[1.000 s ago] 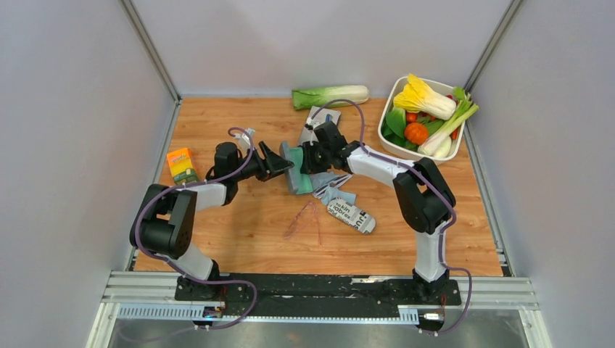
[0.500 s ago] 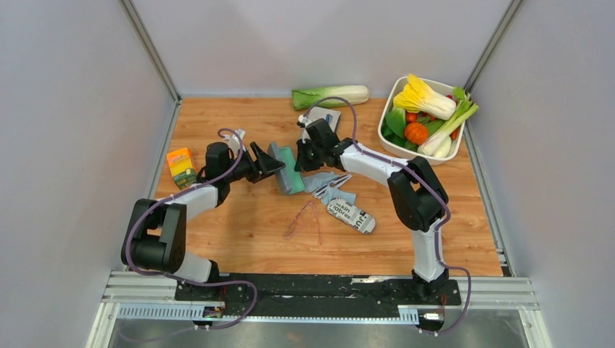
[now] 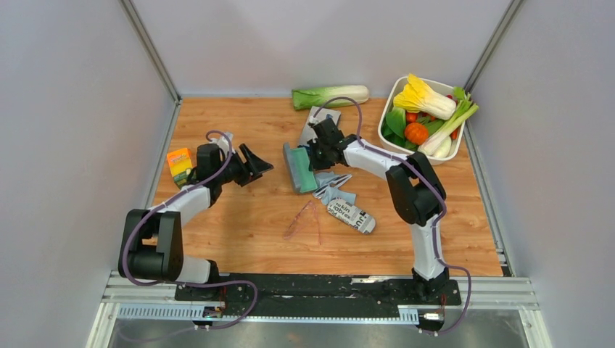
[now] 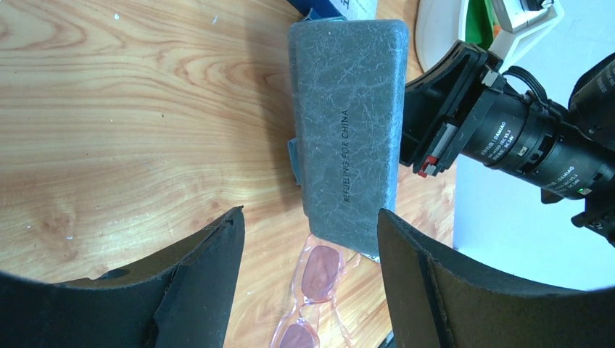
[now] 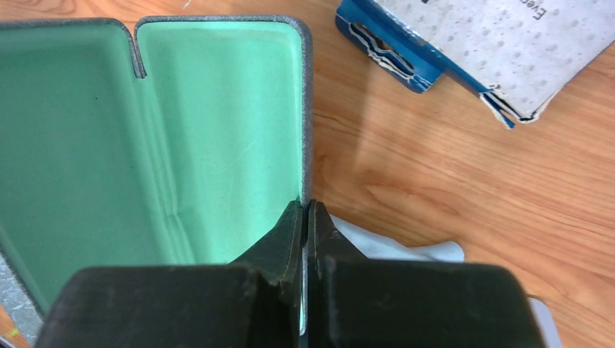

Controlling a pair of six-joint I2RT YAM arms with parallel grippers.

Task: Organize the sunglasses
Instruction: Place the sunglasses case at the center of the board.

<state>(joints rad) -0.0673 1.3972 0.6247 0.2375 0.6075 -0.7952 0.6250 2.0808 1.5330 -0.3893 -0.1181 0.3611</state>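
The sunglasses (image 3: 304, 220), thin-framed with pink lenses, lie flat on the wood in front of the case; the left wrist view shows the sunglasses (image 4: 319, 270) between its fingers, farther off. The grey case (image 3: 299, 167) is open, teal lining (image 5: 145, 145) toward the right wrist and grey shell (image 4: 355, 130) toward the left arm. My right gripper (image 3: 315, 154) is shut on the case's side wall, the rim pinched between its fingertips (image 5: 304, 210). My left gripper (image 3: 258, 164) stands open and holds nothing, a short way left of the case, jaws wide (image 4: 310, 221).
A light blue cloth (image 3: 335, 190) and a printed tube (image 3: 352, 215) lie right of the sunglasses. A blue-white packet (image 3: 319, 116) sits behind the case. An orange carton (image 3: 181, 165) stands far left. A cabbage (image 3: 330, 96) and a white bowl (image 3: 386, 123) of vegetables sit at the back.
My left gripper has drawn back to the left, away from the case. The right gripper has closed on the case's rim and turned it slightly.
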